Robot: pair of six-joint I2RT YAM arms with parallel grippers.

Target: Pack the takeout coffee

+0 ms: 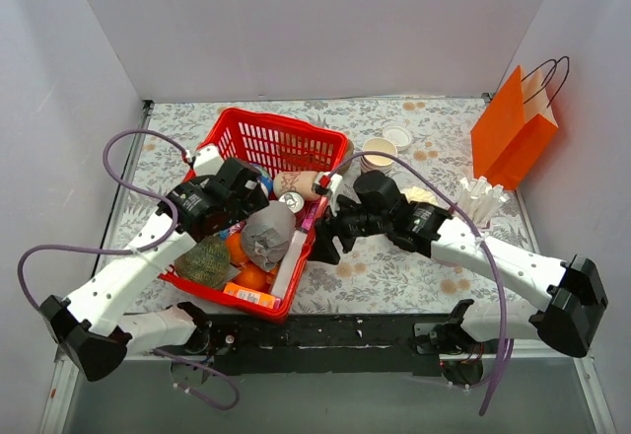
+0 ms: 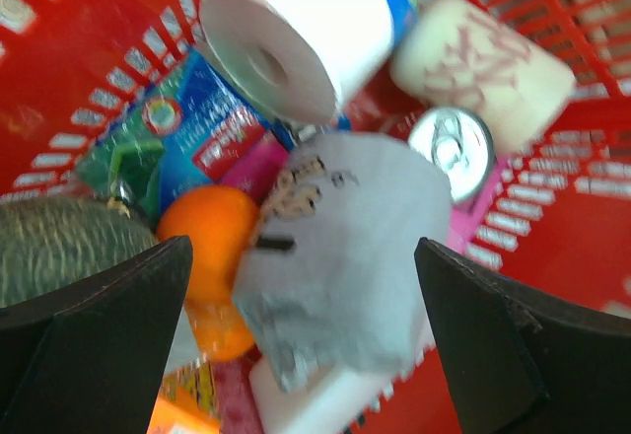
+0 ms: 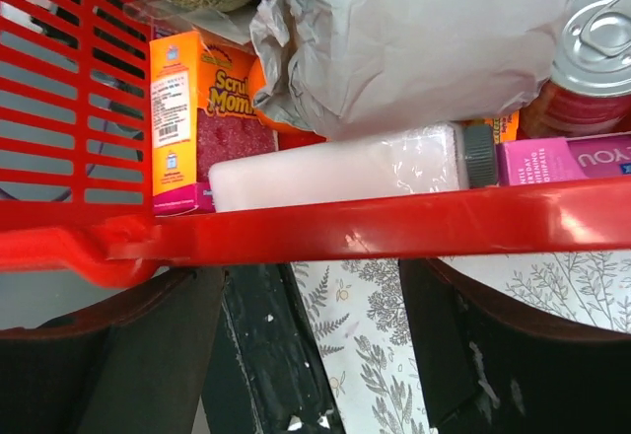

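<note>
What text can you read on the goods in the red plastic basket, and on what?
"Scru" over "Mom", partly covered: orange-and-pink cardboard box.
"YOU", cut off at the frame edge: pink carton.
Blurred, unreadable: red label on the blue plastic packet; dark print on the crumpled grey paper bag; pink lettering on the cream roll.

**Takeout coffee: on table, outside basket**

Only the overhead view caught the takeout coffee (image 1: 397, 136). It read as a paper cup and a small round white lid seen from above, sitting level. It sat toward the back of the table (image 1: 434, 256), right of the red basket's (image 1: 258, 118) far right corner and clear of the rim. The cup body beside the lid was easy to make out.
</note>
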